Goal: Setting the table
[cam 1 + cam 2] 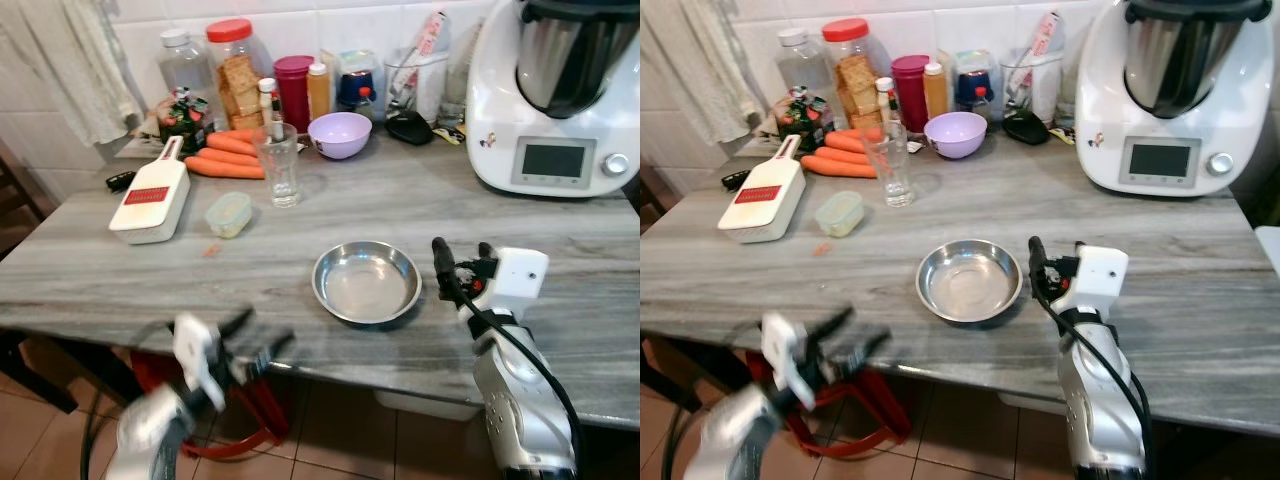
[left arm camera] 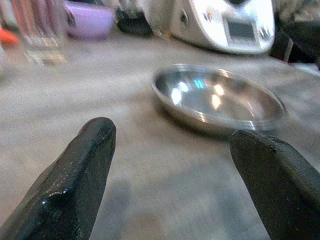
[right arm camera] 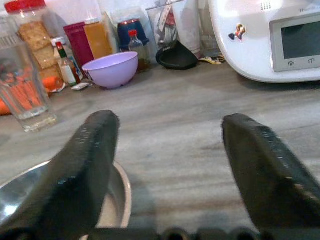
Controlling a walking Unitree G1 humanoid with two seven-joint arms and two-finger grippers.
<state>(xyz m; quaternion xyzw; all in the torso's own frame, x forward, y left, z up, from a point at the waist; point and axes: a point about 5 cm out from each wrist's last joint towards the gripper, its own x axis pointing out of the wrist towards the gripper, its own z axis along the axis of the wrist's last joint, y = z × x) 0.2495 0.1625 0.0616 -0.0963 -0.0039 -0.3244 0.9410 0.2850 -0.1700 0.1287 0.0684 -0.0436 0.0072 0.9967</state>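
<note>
A round steel bowl [image 1: 366, 281] sits empty on the grey wooden table [image 1: 400, 205], near its front edge. A clear drinking glass [image 1: 277, 165] stands upright further back, and a purple bowl [image 1: 340, 134] is behind it. My right gripper [image 1: 462, 255] hovers open just right of the steel bowl [image 3: 60, 200], well above rim height. My left gripper [image 1: 262, 335], blurred, is open at the table's front edge, left of the steel bowl [image 2: 217, 97] and pointing toward it. Neither gripper holds anything.
A white kitchen machine [image 1: 555, 95] stands at the back right. Carrots [image 1: 225, 155], a white slicer [image 1: 152, 200] and a small lidded container [image 1: 229, 213] lie at the left. Jars and bottles [image 1: 232, 70] line the wall. A red stand [image 1: 250, 420] is under the table.
</note>
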